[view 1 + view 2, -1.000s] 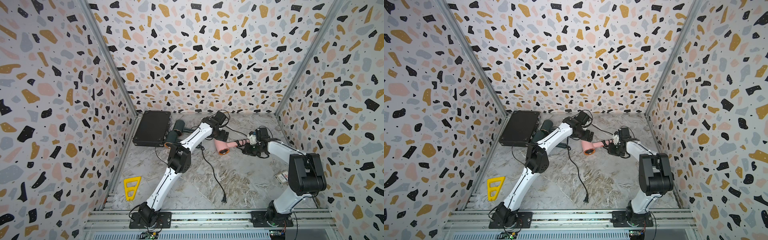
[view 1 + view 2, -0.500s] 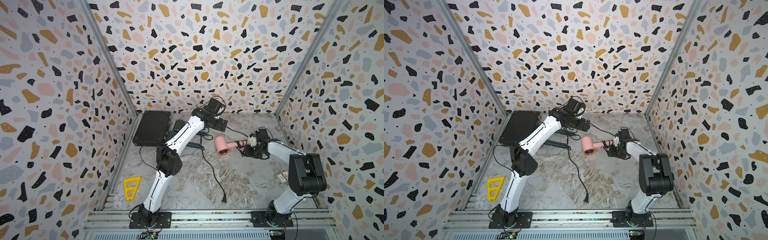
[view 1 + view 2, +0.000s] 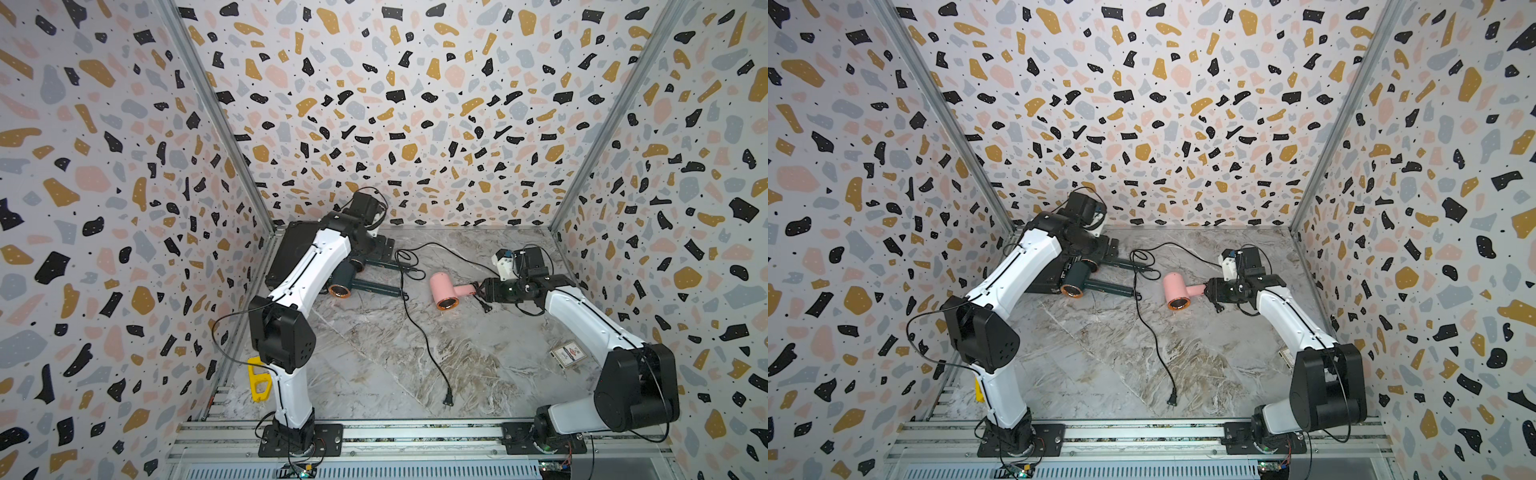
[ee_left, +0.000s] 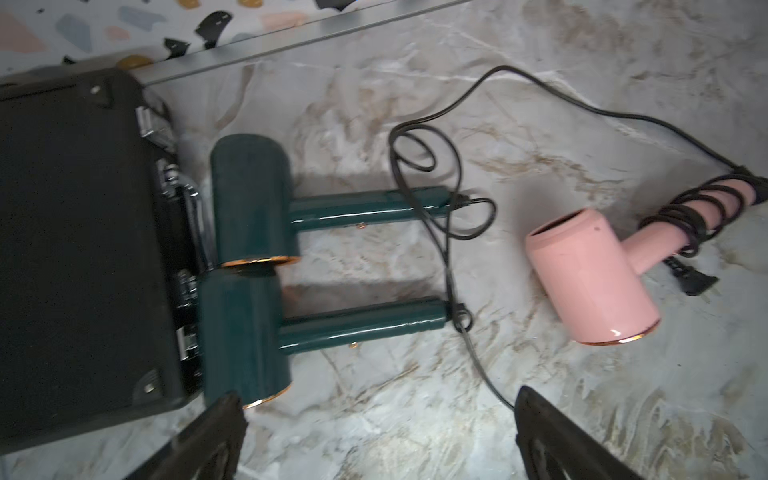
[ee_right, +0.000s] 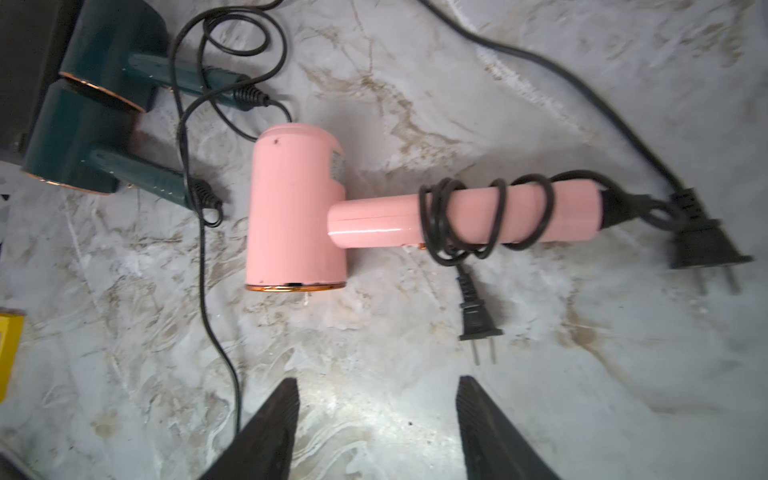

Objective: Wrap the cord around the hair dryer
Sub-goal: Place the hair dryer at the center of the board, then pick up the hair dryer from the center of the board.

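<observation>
We find the pink hair dryer [image 5: 295,208] lying on its side on the tabletop [image 3: 374,353], just ahead of the right end effector [image 5: 378,384] and apart from its tips. Its black cord [image 5: 440,220] is coiled in several turns around the handle. The cord's plug [image 5: 478,320] hangs free onto the tabletop beside the handle. The right end effector's jaws stand apart with nothing between them.

A second plug [image 5: 702,249], on a thicker cord, lies at the handle's far end.

The left end effector [image 4: 378,397] is spread wide and empty, above two dark green hair dryers [image 4: 249,199]. These lie side by side against a black case [image 4: 75,249]. Their cords [image 3: 419,332] trail loose between the two end effectors. A yellow tool [image 3: 259,382] lies well behind the left end effector, near that arm's base.
</observation>
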